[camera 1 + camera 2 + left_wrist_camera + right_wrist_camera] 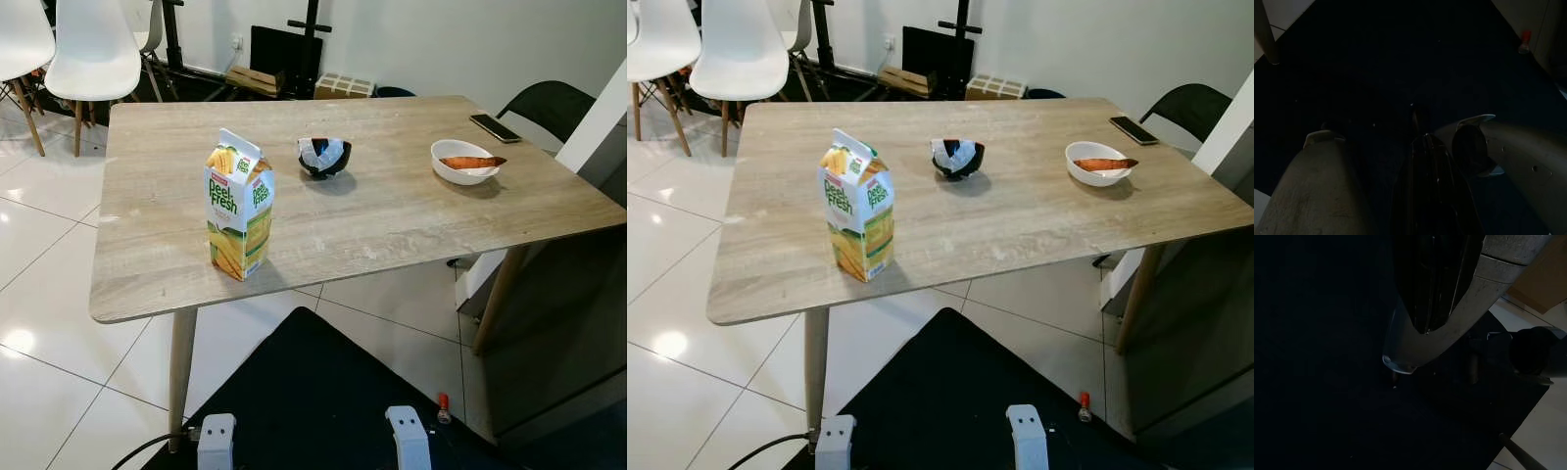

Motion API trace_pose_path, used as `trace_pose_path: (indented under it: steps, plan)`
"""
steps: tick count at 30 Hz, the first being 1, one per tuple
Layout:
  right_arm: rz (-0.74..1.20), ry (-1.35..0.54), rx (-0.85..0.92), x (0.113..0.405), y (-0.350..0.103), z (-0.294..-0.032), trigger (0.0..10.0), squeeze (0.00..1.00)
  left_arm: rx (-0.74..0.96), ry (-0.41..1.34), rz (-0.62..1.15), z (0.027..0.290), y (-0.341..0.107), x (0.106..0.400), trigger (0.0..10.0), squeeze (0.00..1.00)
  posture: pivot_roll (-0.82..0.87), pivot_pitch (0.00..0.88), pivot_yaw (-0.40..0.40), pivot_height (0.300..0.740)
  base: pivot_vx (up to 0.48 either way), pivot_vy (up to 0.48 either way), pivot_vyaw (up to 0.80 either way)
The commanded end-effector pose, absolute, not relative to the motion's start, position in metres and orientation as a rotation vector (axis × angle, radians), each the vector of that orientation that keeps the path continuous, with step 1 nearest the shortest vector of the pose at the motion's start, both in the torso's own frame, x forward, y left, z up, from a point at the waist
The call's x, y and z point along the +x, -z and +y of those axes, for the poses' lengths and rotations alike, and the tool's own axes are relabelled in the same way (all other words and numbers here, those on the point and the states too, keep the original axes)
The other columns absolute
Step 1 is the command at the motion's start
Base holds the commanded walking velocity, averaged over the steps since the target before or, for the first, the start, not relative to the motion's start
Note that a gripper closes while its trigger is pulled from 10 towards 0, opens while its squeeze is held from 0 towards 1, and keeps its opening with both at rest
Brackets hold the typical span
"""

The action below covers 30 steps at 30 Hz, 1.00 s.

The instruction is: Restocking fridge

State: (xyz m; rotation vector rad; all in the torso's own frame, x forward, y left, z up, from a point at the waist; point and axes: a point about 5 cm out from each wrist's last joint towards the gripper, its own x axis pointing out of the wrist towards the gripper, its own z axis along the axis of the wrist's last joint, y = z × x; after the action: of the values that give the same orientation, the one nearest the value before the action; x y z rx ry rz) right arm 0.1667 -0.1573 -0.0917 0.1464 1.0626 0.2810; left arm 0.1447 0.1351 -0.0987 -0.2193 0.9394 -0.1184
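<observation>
A yellow and green Peel Fresh juice carton (238, 212) stands upright near the front left of the wooden table (392, 220). Behind it sits a small black bowl (324, 158) with something white inside. Further right, a white bowl (464, 162) holds an orange piece of food. Both arms hang idle low beside my legs over a black mat (313, 392). The left gripper (1418, 122) and the right gripper (1425, 328) appear dark in their wrist views, far from the carton.
A phone (495, 127) lies at the table's far right corner. White chairs (93, 49) stand at the back left and a black chair (554, 106) at the back right. A tall dark grey surface (568, 323) stands close on the right. A small red-capped bottle (443, 407) is on the floor.
</observation>
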Motion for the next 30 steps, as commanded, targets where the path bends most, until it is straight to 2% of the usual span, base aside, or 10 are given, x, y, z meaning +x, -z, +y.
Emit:
trace_pose_path:
  steps: [1, 30]
  plan:
    - [1.062, -0.267, 0.137, 0.1659, 0.0919, -0.1612, 0.0, 0.00, -0.203, 0.107, 0.995, 0.1411, 0.1042, 0.1312, 0.0, 0.00, 0.05, 0.067, -0.106, 0.740, 0.000, 0.000, 0.00]
    - [1.056, -0.274, 0.141, 0.1683, 0.0906, -0.1621, 0.0, 0.00, -0.210, 0.098, 1.008, 0.1379, 0.1048, 0.1307, 0.0, 0.00, 0.05, 0.045, -0.117, 0.740, 0.000, 0.000, 0.00]
